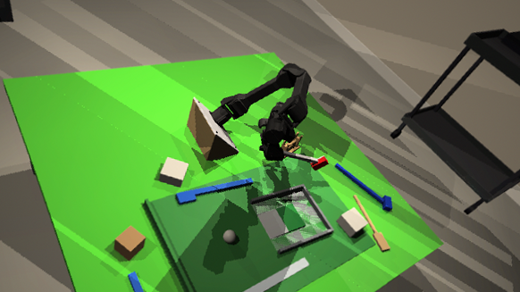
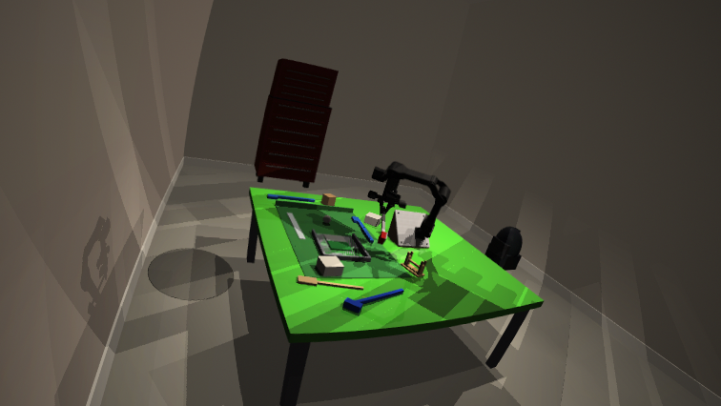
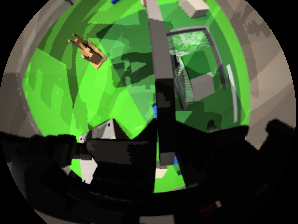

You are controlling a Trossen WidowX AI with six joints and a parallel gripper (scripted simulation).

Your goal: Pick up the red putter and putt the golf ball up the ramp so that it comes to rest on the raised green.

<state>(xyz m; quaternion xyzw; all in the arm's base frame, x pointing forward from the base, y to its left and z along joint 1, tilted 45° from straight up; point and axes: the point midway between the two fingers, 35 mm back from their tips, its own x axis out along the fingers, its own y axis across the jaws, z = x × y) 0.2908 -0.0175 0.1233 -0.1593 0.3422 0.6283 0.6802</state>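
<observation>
OK, jaws clamped on the red putter [image 1: 308, 157], lifted off the surface; next, carry it toward 7 o'clock behind the golf ball [image 1: 229, 236].

Three blue putters [image 1: 364, 188], one ball [image 1: 229, 236]

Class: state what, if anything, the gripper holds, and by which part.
The gripper is shut on the red putter, gripping the shaft's upper end, away from the red head.
</observation>
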